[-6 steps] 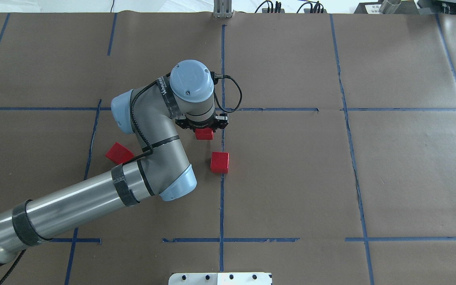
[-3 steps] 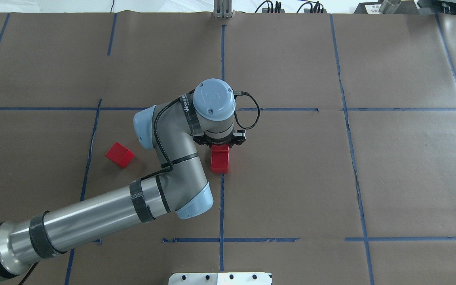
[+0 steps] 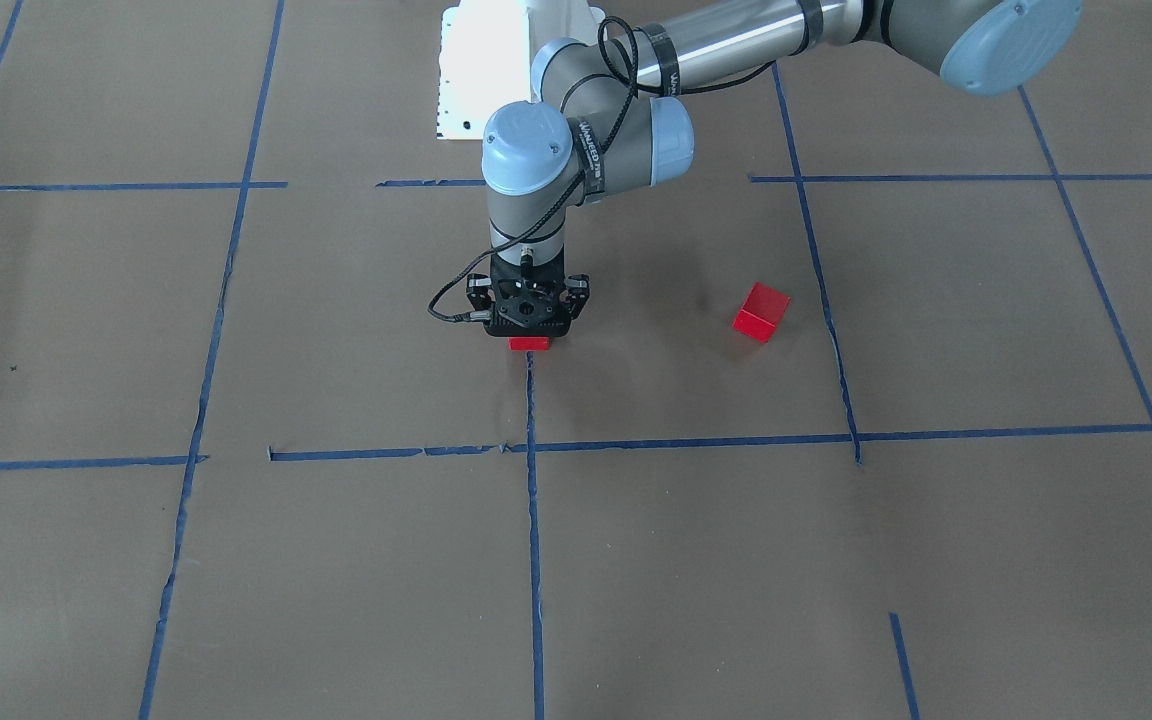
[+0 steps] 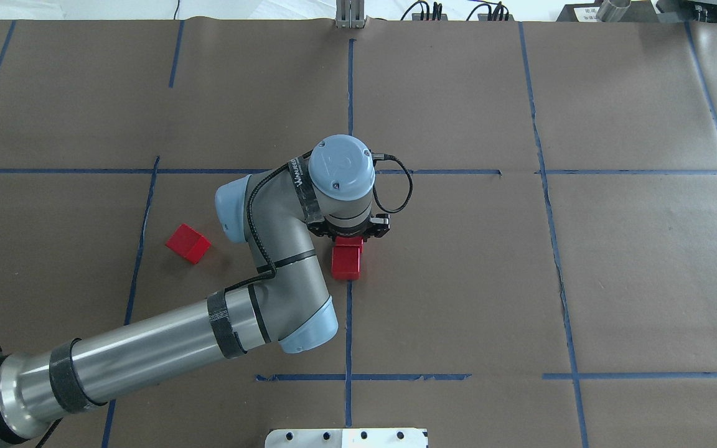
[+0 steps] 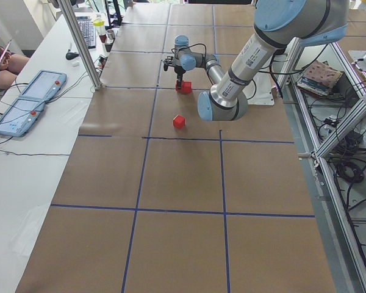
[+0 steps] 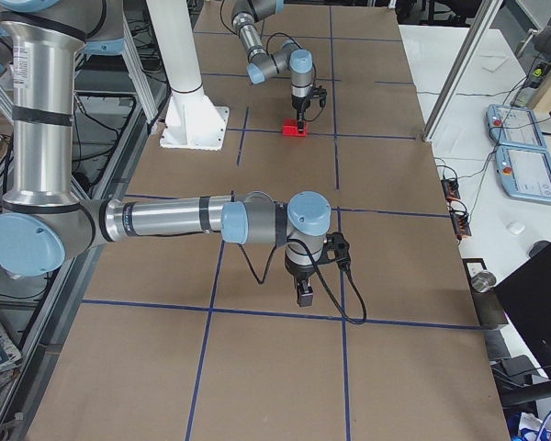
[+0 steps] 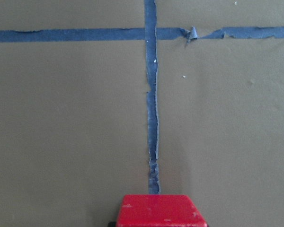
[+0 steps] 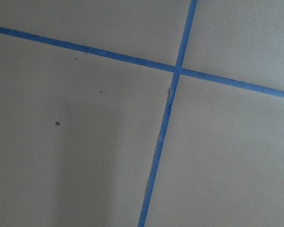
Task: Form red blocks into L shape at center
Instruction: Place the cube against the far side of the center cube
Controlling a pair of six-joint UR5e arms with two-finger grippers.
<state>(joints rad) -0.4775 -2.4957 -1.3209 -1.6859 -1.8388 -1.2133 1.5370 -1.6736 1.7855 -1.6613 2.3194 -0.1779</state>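
My left gripper is shut on a red block and holds it low over the long blue tape line of the center cell. The block fills the bottom of the left wrist view. A second red block lies on the paper right against it on the near side, so the two form a short row. A third red block lies apart, turned askew, at the cell's left. My right gripper hangs over bare paper far to the right. I cannot tell whether it is open.
The white robot base plate sits at the table's near edge. Blue tape lines cross under the right wrist. Operator pendants lie on a side table beyond the far edge.
My left gripper carried its red block right and toward the near side, from beyond the resting block to right against it, then settled a little lower. The resting block was pushed slightly toward the near side; the third block has not moved.
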